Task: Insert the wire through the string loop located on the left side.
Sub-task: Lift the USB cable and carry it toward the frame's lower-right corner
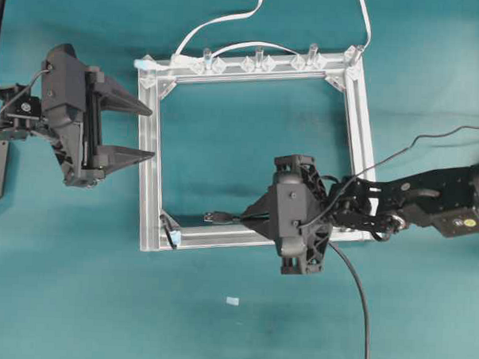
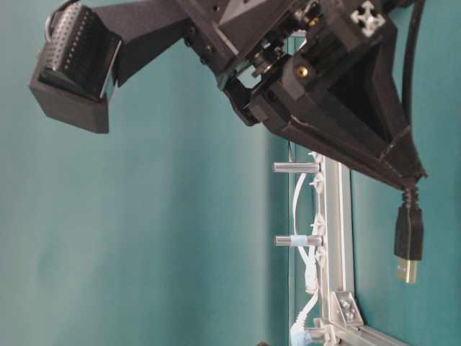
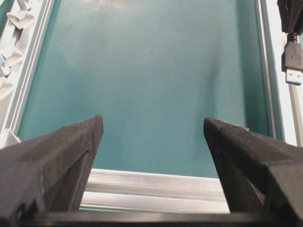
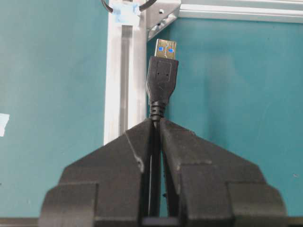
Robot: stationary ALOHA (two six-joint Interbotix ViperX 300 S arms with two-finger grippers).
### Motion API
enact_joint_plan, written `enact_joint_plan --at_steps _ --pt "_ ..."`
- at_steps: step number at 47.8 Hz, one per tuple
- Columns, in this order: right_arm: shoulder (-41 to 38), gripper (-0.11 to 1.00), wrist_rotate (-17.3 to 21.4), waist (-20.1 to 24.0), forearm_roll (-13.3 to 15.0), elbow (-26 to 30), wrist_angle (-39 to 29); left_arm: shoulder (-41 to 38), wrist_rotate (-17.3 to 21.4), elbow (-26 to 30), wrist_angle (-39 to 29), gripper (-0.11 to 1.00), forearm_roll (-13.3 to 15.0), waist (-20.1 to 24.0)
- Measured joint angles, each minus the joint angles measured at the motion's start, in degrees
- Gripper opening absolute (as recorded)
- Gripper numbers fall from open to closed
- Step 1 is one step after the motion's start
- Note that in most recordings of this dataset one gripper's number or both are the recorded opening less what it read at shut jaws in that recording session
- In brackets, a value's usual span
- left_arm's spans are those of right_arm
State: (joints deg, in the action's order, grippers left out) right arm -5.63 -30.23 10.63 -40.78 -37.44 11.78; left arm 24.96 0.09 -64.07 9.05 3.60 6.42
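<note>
Near the lower rail of the square silver aluminium frame (image 1: 149, 183) on the teal desk (image 1: 75, 299), the right tool (image 1: 258, 218) has its jaws pressed together on the long thin black wire (image 4: 155, 113), gripping it just behind the small rectangular black plug (image 4: 162, 78), whose metallic tip with blue inserts points toward the frame's lower-left corner. The rest of the wire trails off behind the arm toward the desk's near edge. At that corner sits the tiny dark string loop with its pale blue bit (image 1: 172, 234), a short way ahead of the plug tip and not yet entered.

At the frame's left side, the left tool (image 1: 134, 130) hangs with its jaws spread wide and nothing between them, close to the left rail.

By my reading, the step in hand is the approach: the plug is carried and aimed but the threading has not begun. The next move calls for lining the plug's tip up with the loop's small opening and easing it through without pushing the thread aside; the free left tool looks placed to take the plug once it emerges.

No brand, label or legible writing shows anywhere.
</note>
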Motion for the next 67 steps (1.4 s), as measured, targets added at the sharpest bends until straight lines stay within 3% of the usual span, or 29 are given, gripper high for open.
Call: enact_joint_plan --at_steps 67 --pt "0.0 0.07 -0.1 -0.1 0.0 0.0 -0.8 0.0 -0.1 0.1 -1.6 0.87 0.0 -0.4"
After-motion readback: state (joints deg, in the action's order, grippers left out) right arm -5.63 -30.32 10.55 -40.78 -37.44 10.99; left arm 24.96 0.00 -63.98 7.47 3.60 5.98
